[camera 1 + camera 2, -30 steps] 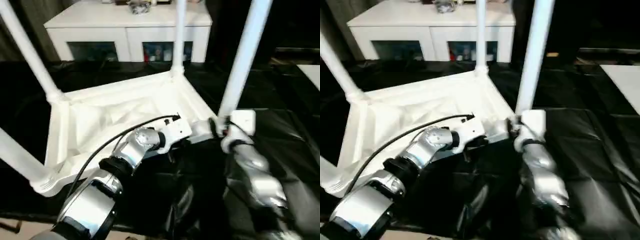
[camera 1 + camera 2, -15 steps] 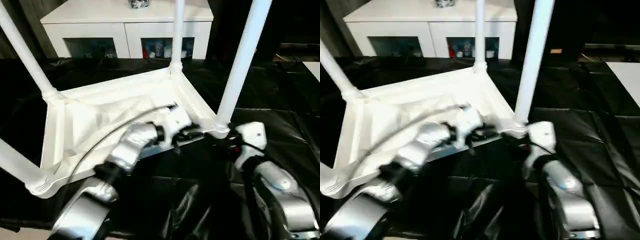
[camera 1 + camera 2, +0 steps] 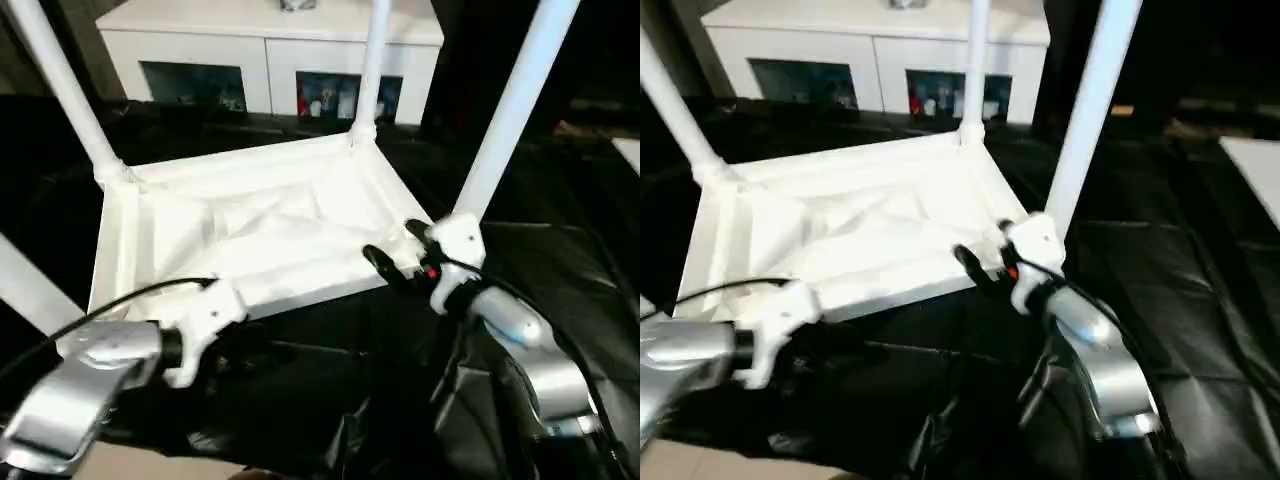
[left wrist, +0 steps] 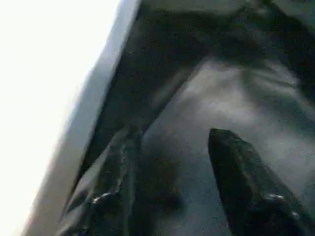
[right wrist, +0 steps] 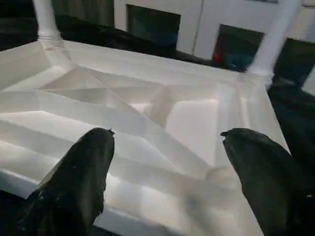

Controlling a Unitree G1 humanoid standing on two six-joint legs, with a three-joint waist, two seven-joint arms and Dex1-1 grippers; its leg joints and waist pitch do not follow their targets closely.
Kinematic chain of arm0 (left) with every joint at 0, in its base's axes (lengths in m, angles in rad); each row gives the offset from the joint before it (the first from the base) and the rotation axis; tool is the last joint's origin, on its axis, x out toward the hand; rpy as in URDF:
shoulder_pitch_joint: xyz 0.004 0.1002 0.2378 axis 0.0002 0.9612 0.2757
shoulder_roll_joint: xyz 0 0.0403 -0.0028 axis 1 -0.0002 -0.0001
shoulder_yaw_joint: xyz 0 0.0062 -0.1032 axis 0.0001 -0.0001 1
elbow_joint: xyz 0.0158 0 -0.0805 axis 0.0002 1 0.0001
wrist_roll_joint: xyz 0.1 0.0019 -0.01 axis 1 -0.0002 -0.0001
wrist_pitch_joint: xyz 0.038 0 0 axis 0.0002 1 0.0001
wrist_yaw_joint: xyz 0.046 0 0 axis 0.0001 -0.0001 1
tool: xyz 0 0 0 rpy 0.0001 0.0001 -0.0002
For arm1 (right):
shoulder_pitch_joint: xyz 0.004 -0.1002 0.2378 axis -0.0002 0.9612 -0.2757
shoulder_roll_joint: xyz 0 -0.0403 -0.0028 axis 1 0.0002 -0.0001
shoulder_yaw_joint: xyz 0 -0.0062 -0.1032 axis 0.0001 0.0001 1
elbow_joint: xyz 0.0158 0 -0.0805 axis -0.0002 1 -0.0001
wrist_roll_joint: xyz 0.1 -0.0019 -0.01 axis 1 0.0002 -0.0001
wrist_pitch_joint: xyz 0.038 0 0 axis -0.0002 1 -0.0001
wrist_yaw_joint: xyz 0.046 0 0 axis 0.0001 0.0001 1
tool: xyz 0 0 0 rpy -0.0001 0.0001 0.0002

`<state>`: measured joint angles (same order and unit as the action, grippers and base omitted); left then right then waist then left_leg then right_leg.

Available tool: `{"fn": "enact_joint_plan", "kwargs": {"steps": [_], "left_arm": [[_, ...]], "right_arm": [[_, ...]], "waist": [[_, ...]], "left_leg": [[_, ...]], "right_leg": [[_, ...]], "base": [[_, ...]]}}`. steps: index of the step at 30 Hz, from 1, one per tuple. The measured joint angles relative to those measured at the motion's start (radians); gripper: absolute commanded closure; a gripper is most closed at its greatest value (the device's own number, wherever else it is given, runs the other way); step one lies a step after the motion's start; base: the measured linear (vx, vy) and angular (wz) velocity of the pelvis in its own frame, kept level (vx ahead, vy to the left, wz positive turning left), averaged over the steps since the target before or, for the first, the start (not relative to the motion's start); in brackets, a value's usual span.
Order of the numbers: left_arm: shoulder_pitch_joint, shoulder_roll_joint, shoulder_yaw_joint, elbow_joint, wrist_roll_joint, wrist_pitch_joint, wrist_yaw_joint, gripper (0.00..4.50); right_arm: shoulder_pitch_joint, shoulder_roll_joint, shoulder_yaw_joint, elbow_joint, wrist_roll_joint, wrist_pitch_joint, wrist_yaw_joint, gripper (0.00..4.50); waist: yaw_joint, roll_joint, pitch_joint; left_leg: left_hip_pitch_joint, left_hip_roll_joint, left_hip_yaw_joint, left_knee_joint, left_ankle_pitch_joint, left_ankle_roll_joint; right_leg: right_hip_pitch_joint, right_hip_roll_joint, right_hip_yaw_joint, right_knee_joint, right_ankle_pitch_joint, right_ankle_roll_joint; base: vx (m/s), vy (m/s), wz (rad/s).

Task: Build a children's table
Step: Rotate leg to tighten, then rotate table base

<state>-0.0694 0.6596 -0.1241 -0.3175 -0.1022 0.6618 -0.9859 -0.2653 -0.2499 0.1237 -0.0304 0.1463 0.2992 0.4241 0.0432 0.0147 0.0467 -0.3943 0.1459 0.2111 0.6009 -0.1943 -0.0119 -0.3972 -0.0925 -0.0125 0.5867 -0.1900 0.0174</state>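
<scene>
The children's table (image 3: pixel 250 235) lies upside down on a bench (image 3: pixel 590 290) draped in black sheeting, its ribbed underside facing up. Four white legs (image 3: pixel 515 105) stand upright in the corner sockets. Behind the table stands a white cabinet (image 3: pixel 270 55) with glass-fronted compartments.

The right tool (image 3: pixel 392 252) sits at the near right corner of the tabletop, just beside the leg there. Its two black fingers (image 5: pixel 78 172) are spread wide over the ribbed underside and pinch nothing.

The left tool (image 4: pixel 172 187) is low over the black sheeting, beside the near edge of the tabletop. Its fingers (image 4: pixel 246 187) stand apart, with nothing between them.
</scene>
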Motion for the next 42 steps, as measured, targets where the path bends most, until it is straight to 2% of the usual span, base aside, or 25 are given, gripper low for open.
{"fn": "enact_joint_plan", "kwargs": {"steps": [2, 3, 4, 7, 15, 18, 20, 24, 26, 33, 35, 38, 40, 42], "left_arm": [[0.025, 0.017, 0.018, -0.011, 0.036, 0.05, 0.055, 1.73], [0.034, 0.017, 0.024, -0.012, 0.049, 0.073, 0.083, 1.46], [0.041, 0.016, 0.024, -0.01, 0.059, 0.089, 0.107, 1.46], [0.063, -0.005, 0.029, 0.0, 0.084, 0.123, 0.189, 1.31], [0.08, -0.063, 0.028, 0.018, 0.099, 0.074, 0.276, 0.54], [0.077, -0.077, 0.025, 0.031, 0.107, 0.052, 0.321, 0.44], [0.071, -0.089, 0.02, 0.049, 0.121, 0.01, 0.345, 0.14], [0.079, -0.127, 0.013, 0.049, 0.109, -0.076, 0.338, 0.02], [0.095, -0.138, 0.008, 0.021, 0.081, -0.102, 0.312, 0.02], [0.169, -0.125, 0.007, -0.041, -0.019, -0.127, 0.228, 0.02], [0.201, -0.111, 0.045, -0.041, -0.049, -0.143, 0.204, 0.02], [0.252, -0.09, 0.126, -0.042, -0.105, -0.148, 0.167, 0.02], [0.276, -0.089, 0.175, -0.043, -0.158, -0.145, 0.14, 0.02], [0.299, -0.085, 0.22, -0.044, -0.197, -0.14, 0.119, 0.02]], "right_arm": [[-0.056, 0.016, 0.002, 0.073, -0.013, -0.008, -0.011, 0.54], [-0.079, 0.022, 0.001, 0.106, -0.022, -0.012, -0.025, 0.54], [-0.099, 0.031, -0.004, 0.136, -0.031, -0.016, -0.044, 0.54], [-0.163, 0.047, -0.032, 0.241, -0.056, -0.027, -0.135, 0.54], [-0.242, 0.049, -0.124, 0.397, -0.055, -0.059, -0.253, 0.54], [-0.259, 0.036, -0.165, 0.452, -0.052, -0.081, -0.296, 0.54], [-0.268, 0.012, -0.187, 0.488, -0.052, -0.097, -0.322, 0.54], [-0.279, -0.048, -0.247, 0.557, -0.052, -0.117, -0.362, 0.54], [-0.284, -0.076, -0.271, 0.594, -0.052, -0.135, -0.372, 0.54], [-0.326, -0.157, -0.322, 0.731, -0.051, -0.208, -0.355, 0.54], [-0.331, -0.154, -0.32, 0.72, -0.036, -0.23, -0.285, 0.54], [-0.321, -0.113, -0.284, 0.646, -0.005, -0.239, -0.168, 0.54], [-0.299, -0.079, -0.244, 0.594, 0.01, -0.242, -0.119, 0.54], [-0.271, -0.054, -0.201, 0.571, 0.014, -0.242, -0.087, 0.54]], "waist": [[-0.009, -0.008, 0.002], [-0.01, -0.011, 0.004], [-0.011, -0.014, 0.004], [-0.011, -0.016, 0.004], [0.018, -0.02, 0.002], [0.028, -0.02, 0.002], [0.039, -0.02, 0.002], [0.053, -0.021, 0.002], [0.051, -0.021, 0.002], [0.038, -0.021, 0.002], [0.023, -0.021, 0.002], [0.0, -0.021, 0.002], [-0.008, -0.022, 0.002], [-0.007, -0.022, 0.002]], "left_leg": [[0.002, 0.0, 0.0, 0.0, 0.001, -0.002], [0.003, 0.0, 0.0, 0.0, 0.002, -0.003], [0.003, 0.0, 0.0, 0.0, 0.003, -0.004], [0.004, 0.001, -0.001, 0.0, 0.003, -0.005], [0.005, 0.001, -0.002, 0.0, 0.004, -0.006], [0.005, 0.001, -0.002, 0.0, 0.004, -0.006], [0.004, 0.001, -0.002, 0.0, 0.004, -0.005], [0.001, 0.001, 0.0, 0.001, 0.006, -0.001], [0.0, 0.001, 0.0, 0.002, 0.008, 0.001], [-0.001, 0.003, 0.0, 0.002, 0.008, 0.001], [-0.001, 0.004, 0.0, 0.002, 0.008, 0.0], [-0.001, 0.005, -0.001, 0.002, 0.008, 0.0], [0.0, 0.005, -0.001, 0.002, 0.008, -0.001], [0.0, 0.006, -0.001, 0.002, 0.008, -0.001]], "right_leg": [[-0.001, 0.0, 0.001, 0.005, 0.0, 0.0], [-0.001, 0.0, 0.001, 0.006, 0.0, 0.0], [-0.003, 0.0, 0.001, 0.008, 0.0, 0.001], [-0.002, 0.001, 0.0, 0.01, 0.0, 0.0], [0.001, 0.001, 0.0, 0.011, 0.0, 0.0], [0.0, 0.001, 0.0, 0.01, -0.001, 0.002], [0.001, 0.001, 0.0, 0.01, -0.001, 0.002], [0.003, 0.0, 0.001, 0.009, -0.002, 0.004], [0.008, 0.0, 0.0, 0.009, -0.002, 0.005], [0.006, 0.0, 0.0, 0.012, -0.004, 0.008], [0.004, 0.001, 0.0, 0.015, -0.005, 0.009], [0.001, 0.001, -0.002, 0.017, -0.005, 0.009], [0.0, 0.001, -0.001, 0.019, -0.005, 0.009], [-0.001, 0.001, -0.001, 0.019, -0.005, 0.009]], "base": [[0.0, 0.0, 0.0], [0.0, 0.0, 0.0], [0.0, 0.0, 0.0], [0.0, 0.0, 0.0], [0.0, 0.0, 0.0], [0.0, 0.0, 0.0], [0.0, 0.0, 0.0], [0.0, 0.0, 0.0], [0.0, 0.0, 0.0], [0.0, 0.0, 0.0], [0.0, 0.0, 0.0], [0.0, 0.0, 0.0], [0.0, 0.0, 0.0], [0.0, 0.0, 0.0]]}}
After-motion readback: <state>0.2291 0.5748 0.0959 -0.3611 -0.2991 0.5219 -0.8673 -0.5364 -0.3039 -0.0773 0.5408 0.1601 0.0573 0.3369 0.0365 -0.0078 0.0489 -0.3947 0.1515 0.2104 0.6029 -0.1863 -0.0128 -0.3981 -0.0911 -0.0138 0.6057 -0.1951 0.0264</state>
